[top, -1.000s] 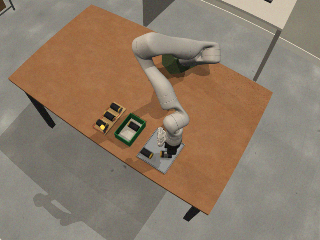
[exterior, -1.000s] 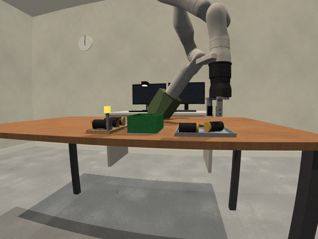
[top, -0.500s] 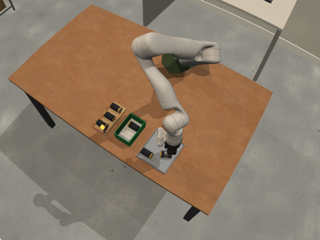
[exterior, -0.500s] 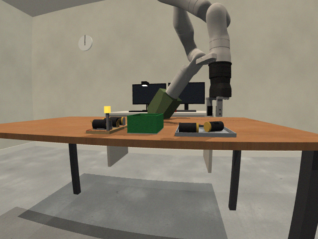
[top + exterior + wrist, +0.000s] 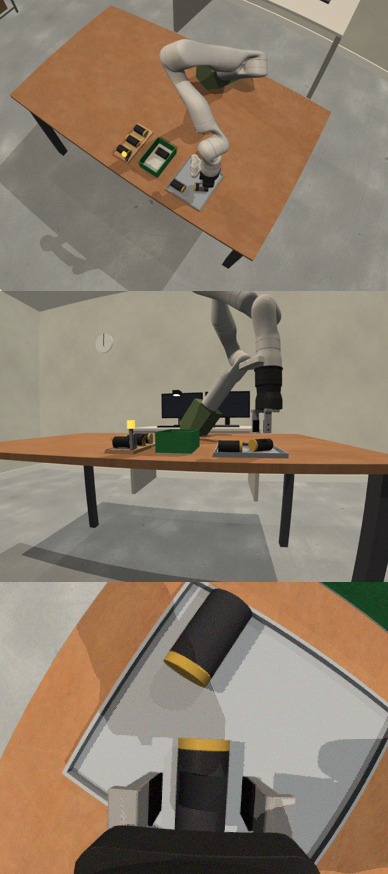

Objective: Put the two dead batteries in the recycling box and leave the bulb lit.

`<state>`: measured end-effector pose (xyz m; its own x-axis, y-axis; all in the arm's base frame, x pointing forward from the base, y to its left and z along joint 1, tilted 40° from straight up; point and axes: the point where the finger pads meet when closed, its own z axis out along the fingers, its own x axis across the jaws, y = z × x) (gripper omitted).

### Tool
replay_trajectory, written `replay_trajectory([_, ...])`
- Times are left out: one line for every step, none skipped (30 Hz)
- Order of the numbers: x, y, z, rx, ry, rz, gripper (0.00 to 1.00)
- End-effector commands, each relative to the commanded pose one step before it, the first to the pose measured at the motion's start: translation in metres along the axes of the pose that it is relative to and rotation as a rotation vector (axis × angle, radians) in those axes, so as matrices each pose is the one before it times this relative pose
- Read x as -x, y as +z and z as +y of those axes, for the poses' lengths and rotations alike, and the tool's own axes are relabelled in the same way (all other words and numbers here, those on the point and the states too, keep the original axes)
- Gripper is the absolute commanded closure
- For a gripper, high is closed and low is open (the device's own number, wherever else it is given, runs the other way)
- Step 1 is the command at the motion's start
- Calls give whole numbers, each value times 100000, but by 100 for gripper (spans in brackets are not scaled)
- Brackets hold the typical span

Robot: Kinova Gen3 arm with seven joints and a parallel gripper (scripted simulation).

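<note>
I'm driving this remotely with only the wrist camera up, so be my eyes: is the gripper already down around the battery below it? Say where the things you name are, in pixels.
Observer: No. In the exterior view the open gripper (image 5: 262, 431) (image 5: 201, 793) hangs above the tray (image 5: 199, 209) (image 5: 250, 455) (image 5: 86, 783), its fingertips higher than the battery.
Operator: All I see of the green box is a corner. Anything inside?
Observer: One battery (image 5: 162, 152) lies in the green box (image 5: 148, 169) (image 5: 177, 442) (image 5: 367, 599), seen from the top.
Operator: And the bulb?
Observer: The bulb (image 5: 124, 154) (image 5: 130, 424) glows yellow on its post.

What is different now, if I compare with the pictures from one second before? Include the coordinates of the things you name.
Nothing visibly changed. The pincer (image 5: 261, 431) (image 5: 201, 793) stays open above the tray (image 5: 182, 200) (image 5: 250, 454) (image 5: 305, 699), holding nothing. Two batteries remain in the tray, one in the green box (image 5: 148, 168) (image 5: 177, 442), three on the holder (image 5: 149, 133) (image 5: 120, 451), and the bulb (image 5: 124, 154) (image 5: 130, 424) is still yellow.
</note>
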<state>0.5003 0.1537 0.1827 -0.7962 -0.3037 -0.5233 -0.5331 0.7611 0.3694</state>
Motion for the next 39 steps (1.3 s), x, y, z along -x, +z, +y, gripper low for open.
replay_trajectory([41, -45, -29, -89, 11, -112, 10])
replay_trajectory([0, 69, 0, 0, 1, 0, 10])
replay_trajectory([0, 160, 0, 0, 0, 0, 10])
replay_trajectory([0, 261, 0, 0, -1, 0, 10])
replay_trajectory([0, 353, 0, 0, 0, 0, 10])
replay_trajectory([0, 423, 0, 0, 0, 0, 10])
replay_trajectory([0, 461, 0, 0, 0, 0, 10])
replay_trajectory([0, 463, 0, 0, 0, 0, 10])
replay_trajectory([0, 427, 0, 0, 0, 0, 10])
replay_trajectory([0, 359, 0, 0, 1, 0, 10])
replay_trajectory([0, 0, 0, 0, 0, 0, 10])
replay_trajectory([0, 0, 0, 0, 0, 0, 10])
replay_trajectory([0, 266, 0, 0, 0, 0, 10])
replay_trajectory([0, 164, 0, 0, 0, 0, 10])
replay_trajectory([0, 71, 0, 0, -1, 0, 10])
replay_trajectory([0, 12, 0, 0, 0, 0, 10])
replay_trajectory([0, 0, 0, 0, 0, 0, 10])
replay_trajectory([0, 0, 0, 0, 0, 0, 10])
replay_trajectory([0, 6, 0, 0, 0, 0, 10])
replay_trajectory([0, 38, 0, 0, 0, 0, 10])
replay_trajectory([0, 84, 0, 0, 0, 0, 10])
replay_trajectory([-1, 127, 0, 0, -1, 1, 10])
replay_trajectory([0, 158, 0, 0, -1, 0, 10])
replay_trajectory([0, 169, 0, 0, 0, 0, 10])
replay_trajectory([0, 159, 0, 0, 0, 0, 10])
replay_trajectory([0, 128, 0, 0, 0, 0, 10])
replay_trajectory([0, 84, 0, 0, 0, 0, 10])
replay_trajectory([0, 0, 0, 0, 0, 0, 10])
replay_trajectory([0, 0, 0, 0, 0, 0, 10])
replay_trajectory([0, 39, 0, 0, 0, 0, 10])
replay_trajectory([0, 7, 0, 0, 0, 0, 10])
replay_trajectory([0, 0, 0, 0, 0, 0, 10])
replay_trajectory([0, 0, 0, 0, 0, 0, 10])
replay_trajectory([0, 0, 0, 0, 0, 0, 10])
replay_trajectory([0, 0, 0, 0, 0, 0, 10])
replay_trajectory([0, 0, 0, 0, 0, 0, 10])
replay_trajectory([0, 0, 0, 0, 0, 0, 10])
replay_trajectory([0, 0, 0, 0, 0, 0, 43])
replay_trajectory([0, 0, 0, 0, 0, 0, 43])
